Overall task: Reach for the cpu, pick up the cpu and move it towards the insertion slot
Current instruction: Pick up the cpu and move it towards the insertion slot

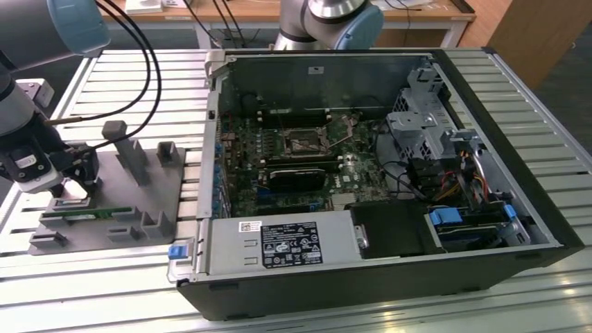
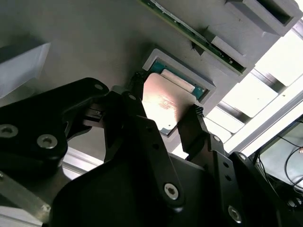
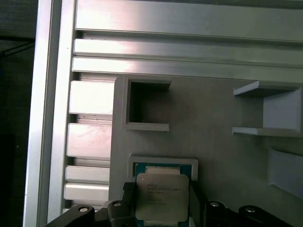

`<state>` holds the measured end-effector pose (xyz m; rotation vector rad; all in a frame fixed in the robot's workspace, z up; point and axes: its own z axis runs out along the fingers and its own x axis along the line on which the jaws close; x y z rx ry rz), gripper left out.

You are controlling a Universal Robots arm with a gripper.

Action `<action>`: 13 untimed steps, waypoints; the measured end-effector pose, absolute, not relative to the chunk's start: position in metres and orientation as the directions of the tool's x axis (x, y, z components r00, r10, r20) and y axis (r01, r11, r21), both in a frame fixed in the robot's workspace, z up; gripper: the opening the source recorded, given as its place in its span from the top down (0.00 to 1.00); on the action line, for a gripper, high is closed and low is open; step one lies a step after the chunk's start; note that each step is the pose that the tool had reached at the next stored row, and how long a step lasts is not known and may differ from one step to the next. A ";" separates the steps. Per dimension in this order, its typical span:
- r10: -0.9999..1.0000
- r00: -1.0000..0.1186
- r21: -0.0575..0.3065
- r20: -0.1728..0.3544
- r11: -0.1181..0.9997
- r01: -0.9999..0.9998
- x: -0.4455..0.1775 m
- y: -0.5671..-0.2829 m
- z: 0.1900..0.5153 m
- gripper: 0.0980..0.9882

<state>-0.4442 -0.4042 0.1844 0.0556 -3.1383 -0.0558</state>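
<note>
The cpu (image 3: pixel 162 196) is a silvery square chip held between my gripper's (image 3: pixel 161 201) black fingers (image 3: pixel 127 189). It sits in a square recess in the grey tray (image 3: pixel 213 142). In the second wrist view the cpu (image 2: pixel 163 106) gleams between the two fingers (image 2: pixel 193 120) of the gripper (image 2: pixel 165 104), which touch its opposite edges. In the exterior view the gripper (image 1: pixel 72 189) hangs low over the tray (image 1: pixel 138 201) at that view's left. The insertion slot (image 1: pixel 303 143) lies on the motherboard inside the open computer case (image 1: pixel 370 277).
Upright grey posts (image 1: pixel 129 156) rise from the tray beside the gripper. A green memory stick (image 1: pixel 88 214) lies in the tray near it. Black cables (image 1: pixel 148 76) trail from my arm. The case's side wall (image 1: pixel 211 139) stands between the tray and the motherboard. Another arm's base (image 1: pixel 328 21) is behind.
</note>
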 end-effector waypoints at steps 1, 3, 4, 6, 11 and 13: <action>-0.036 -0.999 0.036 0.001 0.999 -0.035 -0.444 -0.404 0.184 0.50; -0.035 -0.999 0.036 0.001 0.999 -0.035 -0.444 -0.404 0.185 0.50; -0.035 -0.999 0.036 0.001 0.999 -0.035 -0.444 -0.404 0.186 0.50; -0.035 -0.999 0.036 0.001 0.999 -0.035 -0.444 -0.404 0.189 0.50; -0.035 -0.999 0.036 0.001 0.999 -0.035 -0.444 -0.404 0.197 0.50; -0.035 -0.999 0.036 0.002 0.999 -0.035 -0.444 -0.404 0.199 0.50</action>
